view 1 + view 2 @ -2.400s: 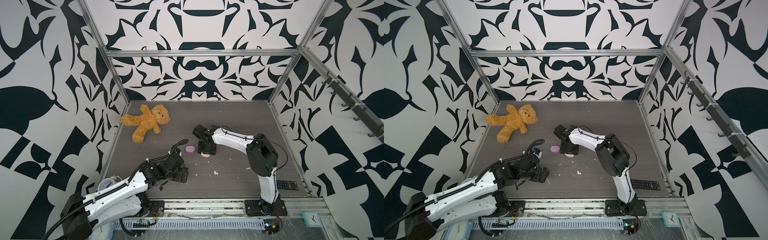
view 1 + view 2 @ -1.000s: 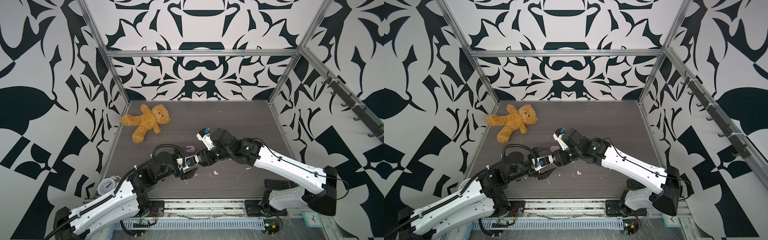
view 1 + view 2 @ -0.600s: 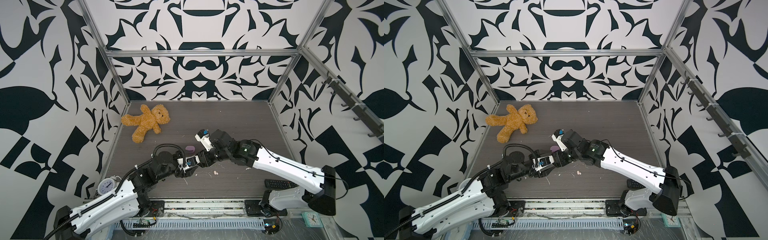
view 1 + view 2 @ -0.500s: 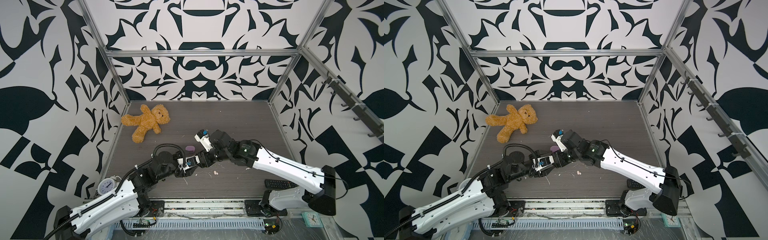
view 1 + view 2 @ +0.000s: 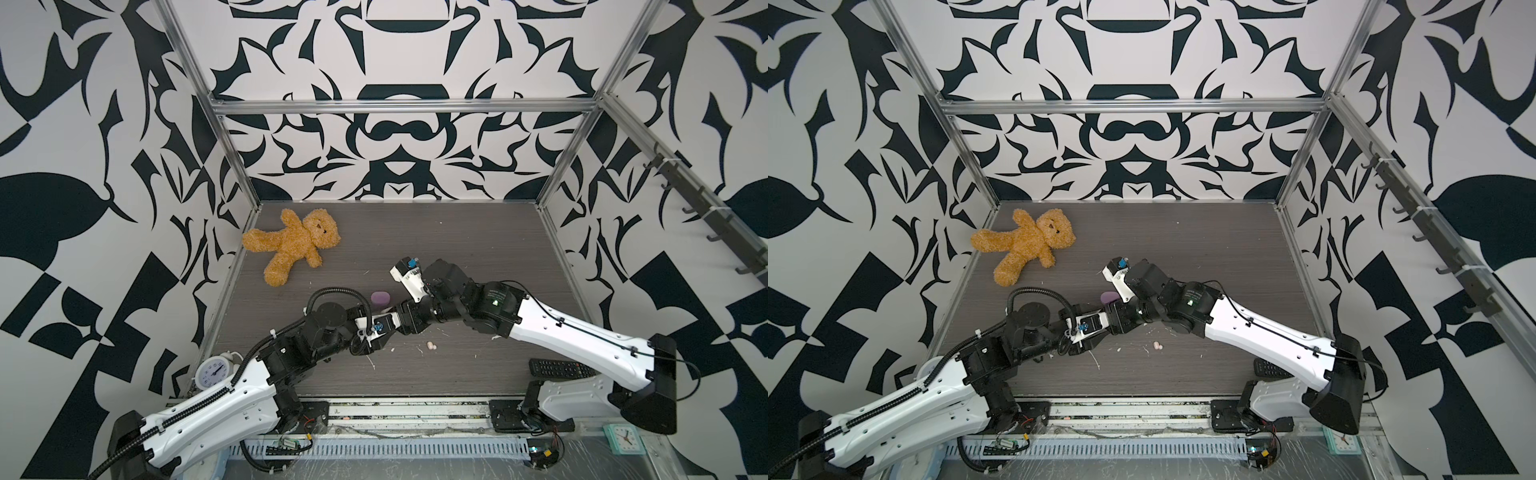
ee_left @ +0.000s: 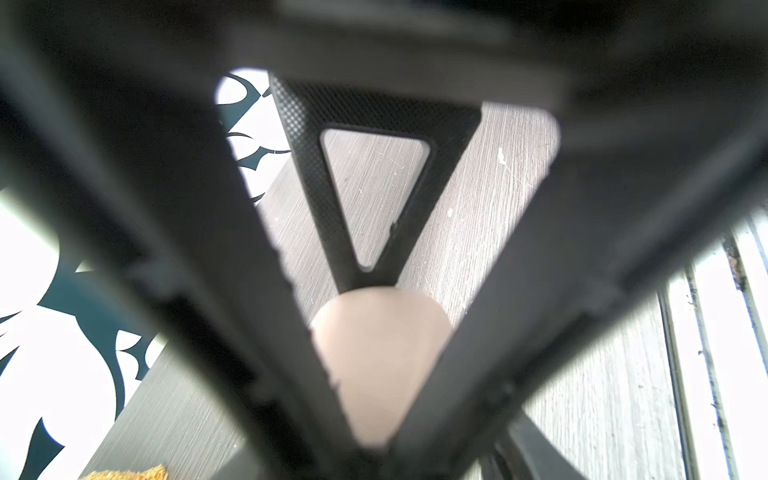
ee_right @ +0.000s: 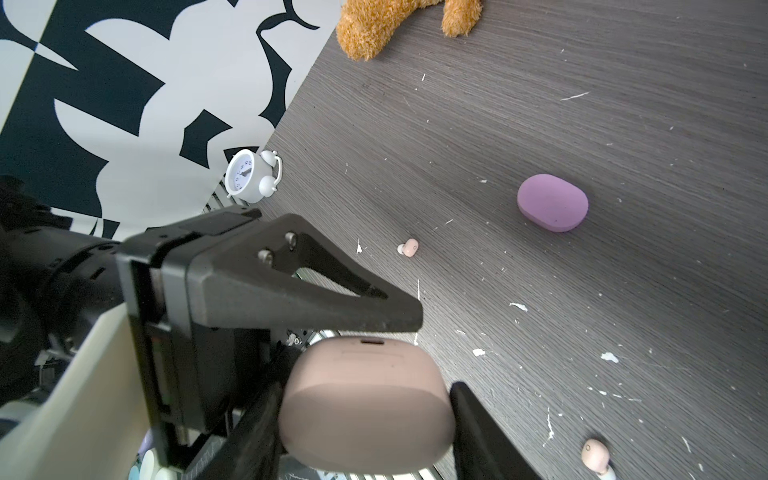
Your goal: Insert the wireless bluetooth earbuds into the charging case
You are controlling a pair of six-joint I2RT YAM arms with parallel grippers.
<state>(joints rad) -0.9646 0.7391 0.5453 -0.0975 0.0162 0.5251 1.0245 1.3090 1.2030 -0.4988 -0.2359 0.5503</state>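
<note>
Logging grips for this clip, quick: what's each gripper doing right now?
Left gripper: jaws around the peach case, firm grip cannot be told.
Right gripper: shut on the peach case.

The left arm (image 5: pixel 216 409) and right arm (image 5: pixel 582 340) have white link shells and black joint housings. A thick black cable (image 5: pixel 336 289) loops at centre frame. The left pincer (image 5: pixel 386 324) fingers (image 7: pixel 316 299) are black open triangles; one carries two screws (image 7: pixel 292 239).

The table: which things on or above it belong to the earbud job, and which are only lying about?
Job: peach case, lilac case, peach earbuds.
Lying about: teddy bear, alarm clock, remote, white scraps.
</note>
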